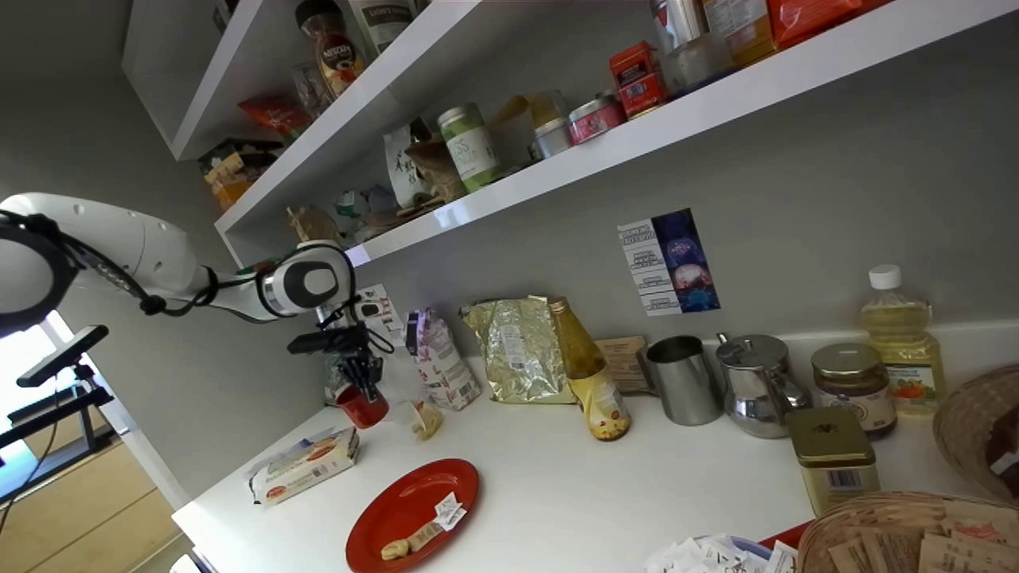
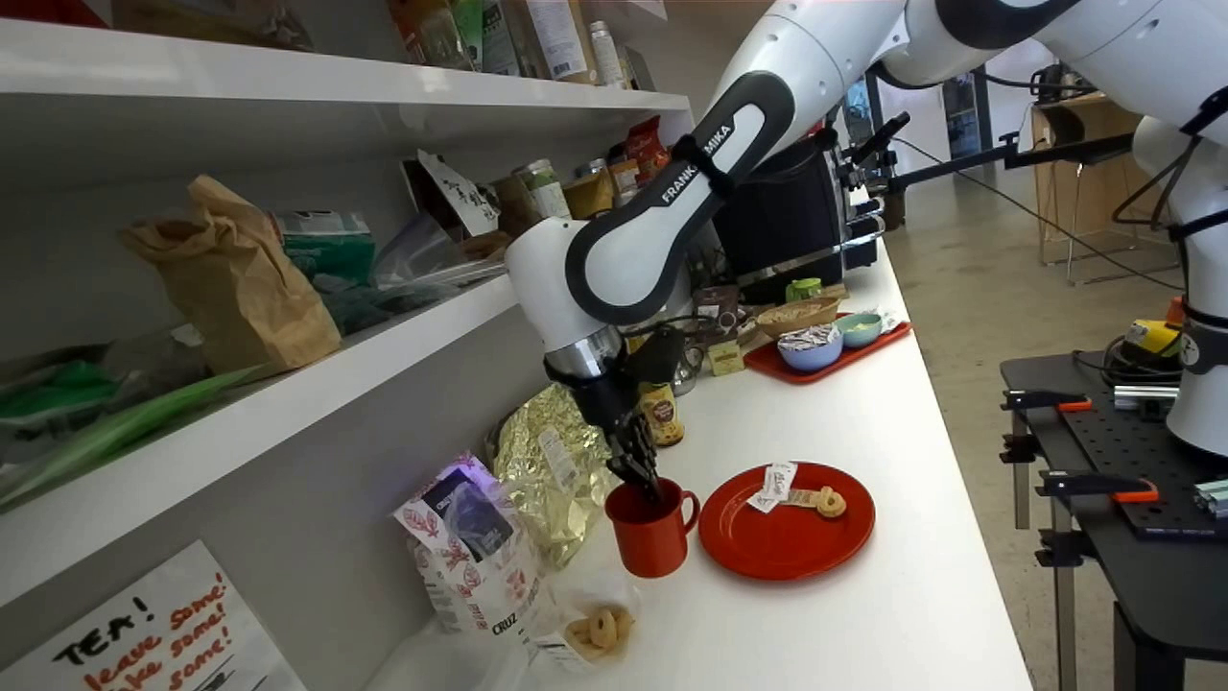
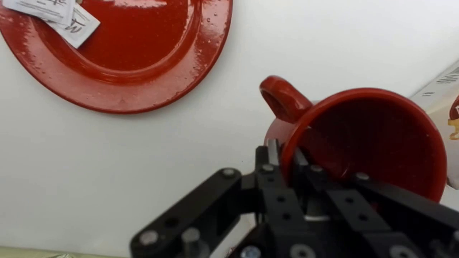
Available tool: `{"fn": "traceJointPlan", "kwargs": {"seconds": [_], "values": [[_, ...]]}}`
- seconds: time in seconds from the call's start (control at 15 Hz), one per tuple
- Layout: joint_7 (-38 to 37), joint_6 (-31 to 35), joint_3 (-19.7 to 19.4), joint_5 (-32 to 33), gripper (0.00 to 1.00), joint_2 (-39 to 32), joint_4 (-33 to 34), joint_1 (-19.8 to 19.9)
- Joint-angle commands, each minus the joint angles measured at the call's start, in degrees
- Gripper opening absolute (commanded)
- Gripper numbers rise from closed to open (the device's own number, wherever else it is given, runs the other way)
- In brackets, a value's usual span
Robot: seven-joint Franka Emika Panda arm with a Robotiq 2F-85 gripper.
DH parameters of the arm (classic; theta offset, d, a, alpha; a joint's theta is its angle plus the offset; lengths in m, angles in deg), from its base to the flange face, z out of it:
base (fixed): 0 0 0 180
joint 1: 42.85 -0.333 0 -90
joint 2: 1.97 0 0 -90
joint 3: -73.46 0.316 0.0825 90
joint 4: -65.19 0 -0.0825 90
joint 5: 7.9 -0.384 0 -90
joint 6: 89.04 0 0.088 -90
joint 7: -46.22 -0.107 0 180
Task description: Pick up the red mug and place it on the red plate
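The red mug hangs at my gripper near the far end of the counter in an exterior view. The mug also shows in an exterior view beside the red plate, its handle toward the plate. It looks a little above the counter, but the gap is hard to judge. In the wrist view my gripper has one finger inside the mug and one outside, closed on its rim near the handle. The red plate lies flat, with paper packets and pale bits on it.
A white-and-red packet and a small bag of rings lie near the mug. A gold bag, a flour bag and a yellow bottle stand along the wall. A shelf overhangs the counter.
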Motion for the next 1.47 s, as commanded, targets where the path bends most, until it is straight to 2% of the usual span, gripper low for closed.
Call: {"fn": "traceJointPlan", "kwargs": {"seconds": [0.0, 0.73, 1.4], "values": [[-0.1, -0.02, -0.92, -0.46, 0.02, 3.72, -5.66, 0.89], [0.94, 4.05, -2.51, -1.66, 0.02, 10.7, -21.96, 6.56], [1.18, 7.04, -2.47, -2.65, 0.02, 8.69, -26.37, 7.64]]}}
